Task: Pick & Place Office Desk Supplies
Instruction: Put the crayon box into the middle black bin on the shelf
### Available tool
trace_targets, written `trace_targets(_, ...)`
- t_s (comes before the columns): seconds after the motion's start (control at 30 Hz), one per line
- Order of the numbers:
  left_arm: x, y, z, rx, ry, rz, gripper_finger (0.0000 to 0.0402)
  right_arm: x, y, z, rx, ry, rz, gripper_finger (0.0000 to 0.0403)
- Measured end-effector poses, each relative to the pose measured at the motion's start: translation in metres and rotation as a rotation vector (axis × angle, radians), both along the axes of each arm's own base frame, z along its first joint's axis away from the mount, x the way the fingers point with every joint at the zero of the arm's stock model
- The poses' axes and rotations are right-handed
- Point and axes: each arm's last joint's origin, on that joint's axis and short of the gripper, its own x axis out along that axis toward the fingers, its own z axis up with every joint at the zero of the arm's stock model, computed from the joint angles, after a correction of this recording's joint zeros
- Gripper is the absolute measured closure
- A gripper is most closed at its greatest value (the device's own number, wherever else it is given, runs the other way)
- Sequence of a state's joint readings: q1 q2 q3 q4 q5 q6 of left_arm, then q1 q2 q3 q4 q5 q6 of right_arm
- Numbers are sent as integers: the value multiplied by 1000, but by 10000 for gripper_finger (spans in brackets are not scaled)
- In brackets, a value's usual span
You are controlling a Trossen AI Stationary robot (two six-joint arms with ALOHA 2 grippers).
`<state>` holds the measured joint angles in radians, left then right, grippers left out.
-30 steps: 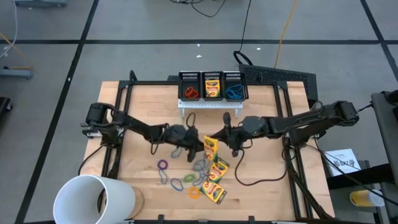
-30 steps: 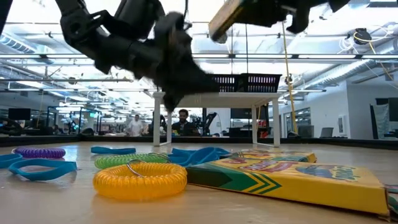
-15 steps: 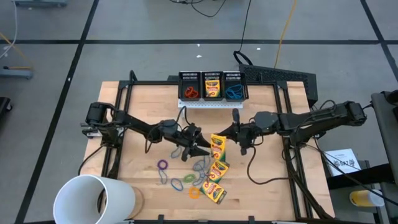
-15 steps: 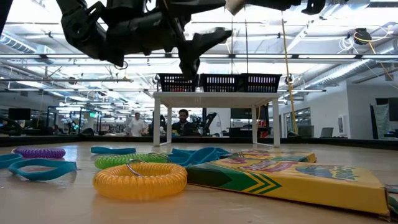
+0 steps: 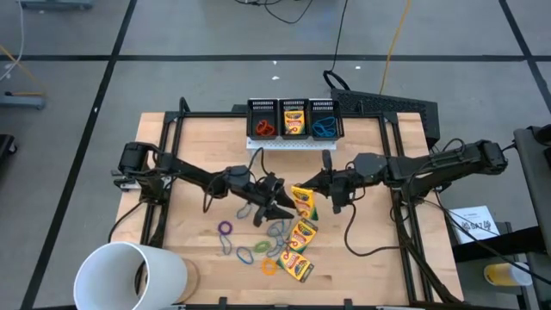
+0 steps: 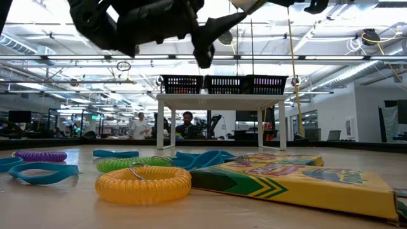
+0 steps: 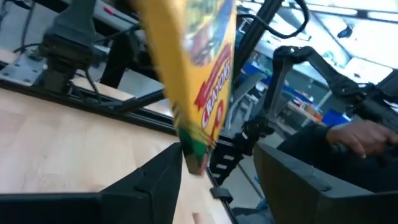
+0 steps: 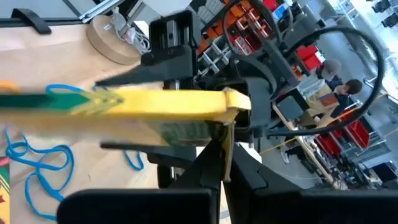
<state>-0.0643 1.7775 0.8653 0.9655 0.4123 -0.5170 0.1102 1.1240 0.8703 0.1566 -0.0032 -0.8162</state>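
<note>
Item: crayon box (image 5: pixel 302 200), yellow and green, held above the middle of the wooden table (image 5: pixel 198 146), clear of the surface. Right gripper (image 5: pixel 320 182) is clenched on one end of it; in the right wrist view the box (image 8: pixel 155 106) lies edge-on across the fingers. Left gripper (image 5: pixel 281 203) stands released, fingers spread, its tips just beside the box's other end; the box (image 7: pixel 196 74) hangs between and above those spread fingers (image 7: pixel 158 177) in the left wrist view.

On the table below and toward the near edge: two more crayon boxes (image 5: pixel 298 248), lying flat, overlapping; loose bands (image 5: pixel 245 254) in purple, green, blue and orange scattered just beside them. Low view: orange coiled band (image 6: pixel 143 181) nearest, flat crayon box (image 6: pixel 299 181) beside it.

Far edge: three black mesh bins (image 5: pixel 294 118) on a small white stand.

Near left corner: large white cup (image 5: pixel 129 277) standing upright, well apart from both arms.

Open wood lies along the left and right sides.
</note>
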Motion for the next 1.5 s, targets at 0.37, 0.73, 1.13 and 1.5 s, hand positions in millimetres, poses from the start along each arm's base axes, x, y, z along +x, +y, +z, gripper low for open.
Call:
trace_targets(0.37, 12, -2, 9, 67, 43, -2, 200, 5, -4, -1, -8, -25, -20, 403)
trace_targets(0.73, 13, 5, 11, 36, 41, 44, 282, 6, -4, -2, -6, -18, -23, 403)
trace_targets(1.13, 13, 5, 10, 93, 19, 48, 353, 6, -4, -2, 29, -16, -25, 403)
trace_targets(1.5, 13, 4, 4, 285, -11, 49, 347, -1, -13, -2, 149, 12, -343, 337)
